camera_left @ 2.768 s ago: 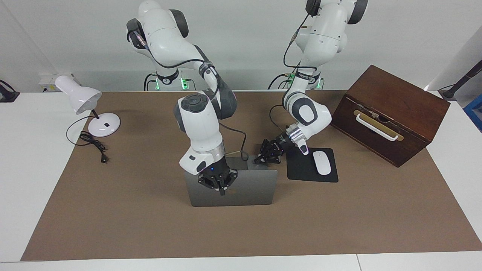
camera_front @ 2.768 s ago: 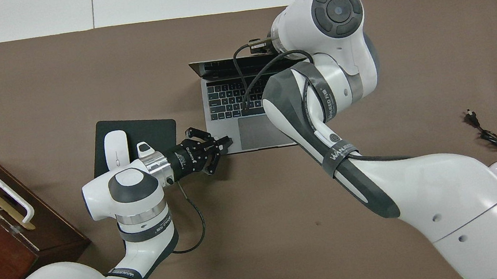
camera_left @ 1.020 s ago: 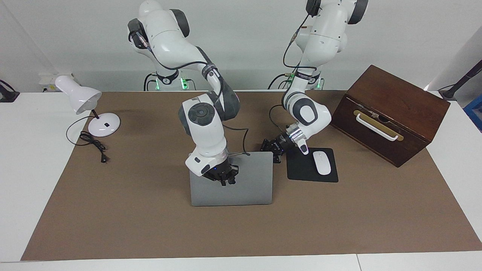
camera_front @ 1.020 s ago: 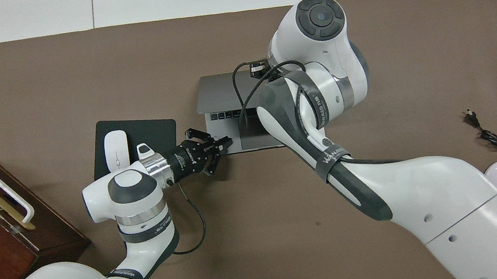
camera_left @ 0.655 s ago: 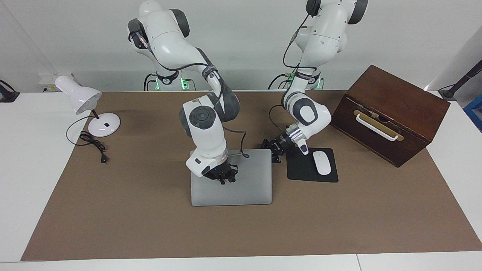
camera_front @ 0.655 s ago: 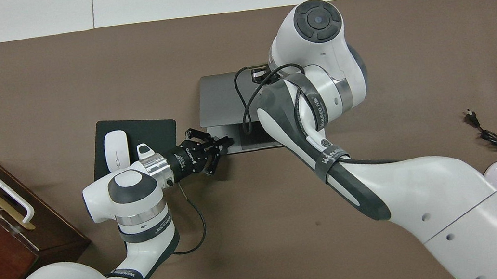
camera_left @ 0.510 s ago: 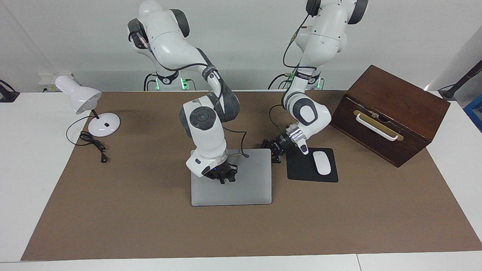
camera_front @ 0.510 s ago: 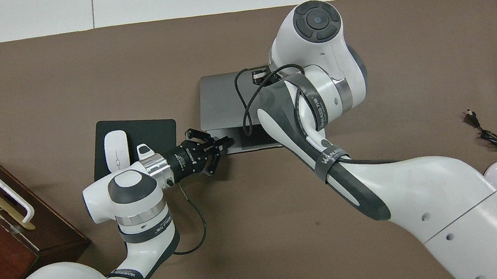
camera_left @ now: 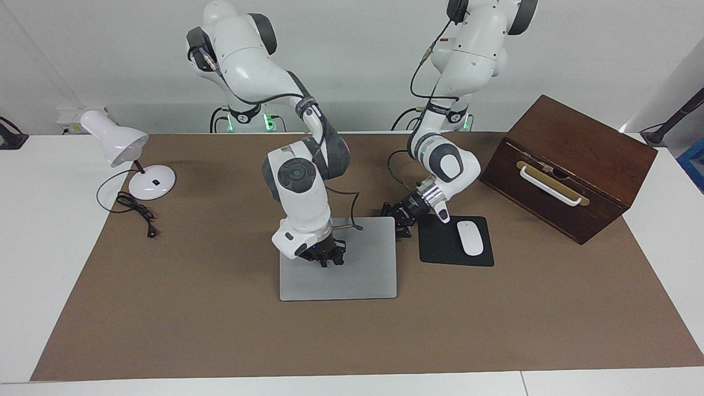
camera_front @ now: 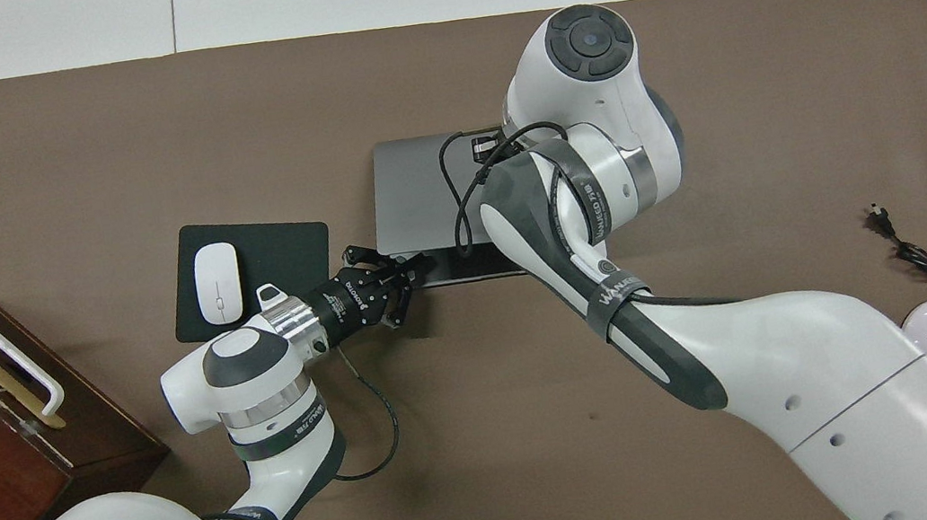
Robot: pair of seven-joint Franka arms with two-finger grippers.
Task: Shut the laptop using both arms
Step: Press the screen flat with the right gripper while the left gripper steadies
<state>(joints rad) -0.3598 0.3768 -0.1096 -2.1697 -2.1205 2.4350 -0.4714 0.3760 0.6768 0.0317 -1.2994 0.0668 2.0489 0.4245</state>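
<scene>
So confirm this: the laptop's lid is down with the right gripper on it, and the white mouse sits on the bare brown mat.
Wrong on the mouse. The facing view shows the white mouse lying on the black mouse pad, not the bare mat. The laptop lid is down under the right gripper.

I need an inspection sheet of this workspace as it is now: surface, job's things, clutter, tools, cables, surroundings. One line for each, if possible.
Surface: brown mat on a white table.
Job's things: laptop, lid down, nearly or fully closed, flat on the mat.
Clutter: mouse on a black pad beside the laptop; wooden box at the left arm's end; white lamp at the right arm's end.
Tools: right tool shut, on the lid; left tool shut, at the laptop's corner nearest the pad.
Cables: lamp cord, unplugged, on the mat; thin cables along both arms.
Surroundings: plain light wall; black stands at the table's edges, a blue item at one side.
</scene>
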